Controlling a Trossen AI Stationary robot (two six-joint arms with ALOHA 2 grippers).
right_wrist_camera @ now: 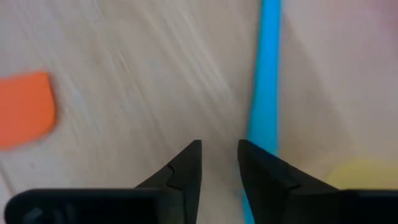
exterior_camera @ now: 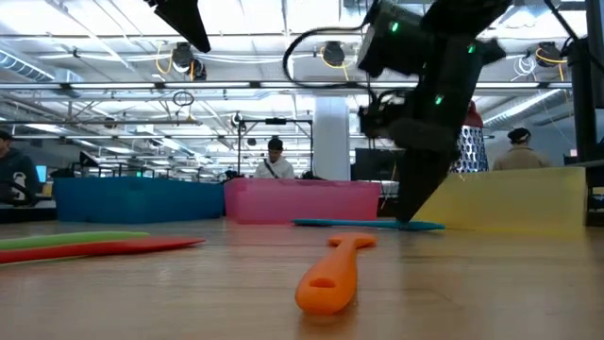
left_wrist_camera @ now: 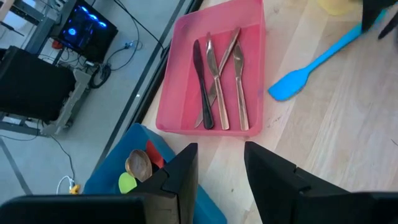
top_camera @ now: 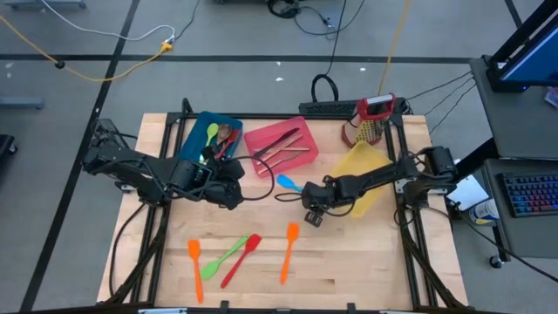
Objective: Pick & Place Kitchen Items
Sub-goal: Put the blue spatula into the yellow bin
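The blue spatula [top_camera: 289, 183] lies flat on my desk [top_camera: 349, 262] between the pink bin [top_camera: 281, 144] and the yellow bin [top_camera: 364, 174]. My right pincer [right_wrist_camera: 219, 163] is low over its handle, fingers parted with bare wood between them and the blue handle just beside one fingertip, grasping nothing. My left pincer [left_wrist_camera: 221, 168] hangs near the blue bin [top_camera: 209, 135], parted and empty. Cutlery [left_wrist_camera: 217, 81] lies in the pink bin. Orange, green and red utensils [top_camera: 228, 257] lie on the desk's near side.
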